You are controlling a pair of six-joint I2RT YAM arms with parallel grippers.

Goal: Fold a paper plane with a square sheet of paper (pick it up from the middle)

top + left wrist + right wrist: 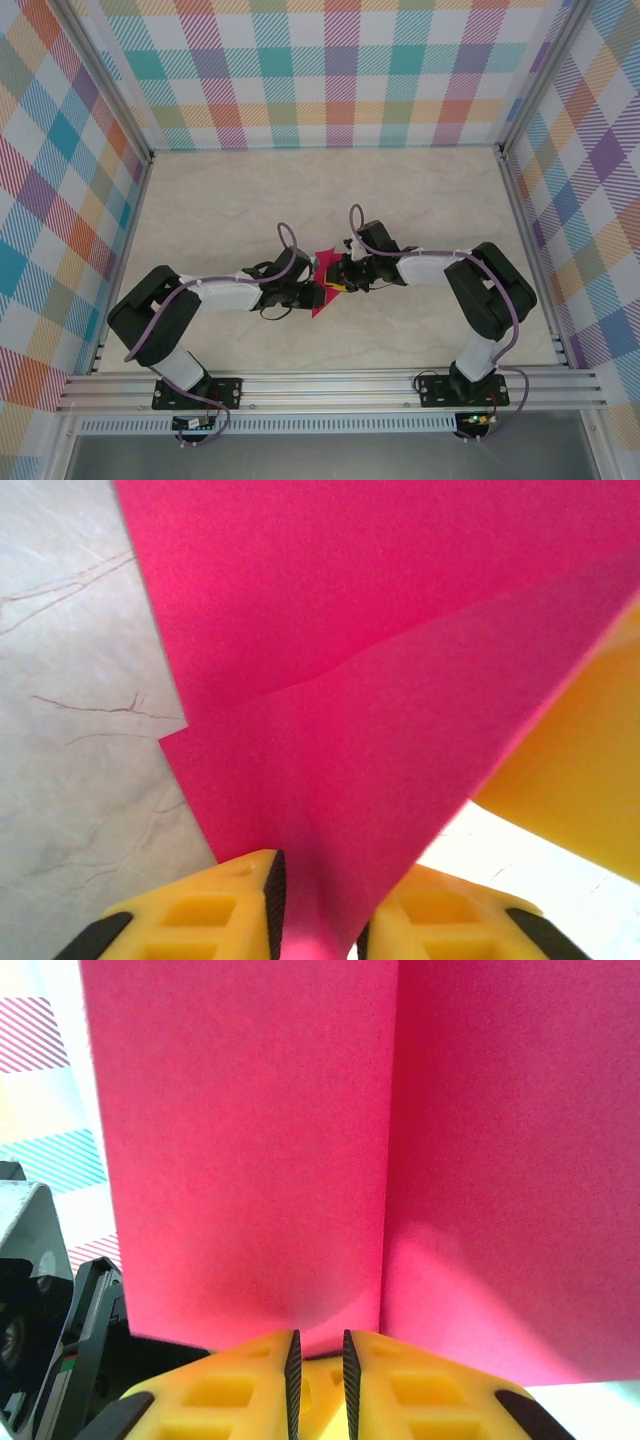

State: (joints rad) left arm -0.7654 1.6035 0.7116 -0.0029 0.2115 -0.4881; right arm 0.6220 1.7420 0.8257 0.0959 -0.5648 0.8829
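Over the middle of the desk [220,210], the two arms reach in toward each other and the square sheet of paper [322,298] sits right between their tips, so it's kinda sandwiched there. It's bright magenta and not flat: the left wrist cam shows one layer lying over another with a slanted edge across it. The right wrist cam shows a straight vertical crease running up the sheet.

Left jaws: almost closed, with a bit of the paper running down between the two yellow fingers [200,915] but not gripped yet. The grey marbled surface is off to the left behind it.

Right jaws: also nearly closed, just a thin slit between the yellow fingertips [250,1375]. The sheet's bottom edge lies just beyond that slit, not nipped at the tips as far as I can tell. Behind it you can see the checked wall [40,1090] and part of the other arm [40,1290].
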